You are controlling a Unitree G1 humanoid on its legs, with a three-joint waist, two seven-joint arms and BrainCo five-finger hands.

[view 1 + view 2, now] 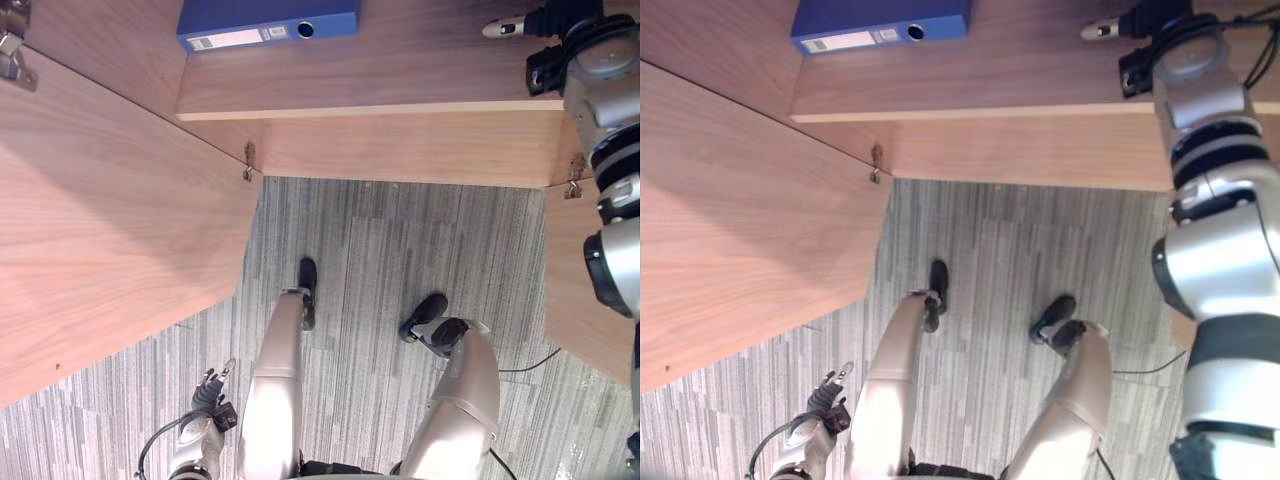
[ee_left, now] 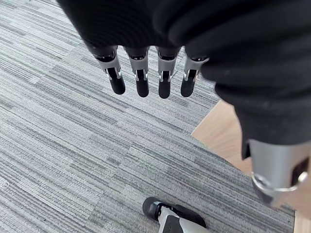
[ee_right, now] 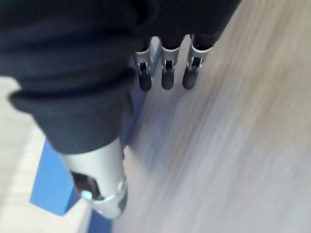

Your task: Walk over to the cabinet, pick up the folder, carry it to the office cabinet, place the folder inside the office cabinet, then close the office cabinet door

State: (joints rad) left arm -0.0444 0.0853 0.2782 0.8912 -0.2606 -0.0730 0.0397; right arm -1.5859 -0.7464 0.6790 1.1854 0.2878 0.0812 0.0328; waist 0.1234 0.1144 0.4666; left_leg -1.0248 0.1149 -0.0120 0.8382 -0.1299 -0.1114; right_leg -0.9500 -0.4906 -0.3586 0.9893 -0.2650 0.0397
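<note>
A blue folder (image 1: pixel 268 25) lies flat on the wooden shelf (image 1: pixel 400 85) inside the open cabinet, spine label facing out. My right hand (image 1: pixel 515 26) reaches over the same shelf, well to the right of the folder and apart from it. In the right wrist view its fingers (image 3: pixel 166 73) are straight and hold nothing, with the folder (image 3: pixel 48 187) beside the thumb. My left hand (image 1: pixel 207 392) hangs low by my side over the carpet, its fingers (image 2: pixel 142 80) straight and empty.
The cabinet's left door (image 1: pixel 100 220) stands swung open toward me, wide across the left. The right door (image 1: pixel 590 300) is open at the right edge. Grey striped carpet (image 1: pixel 380 260) lies below the cabinet front.
</note>
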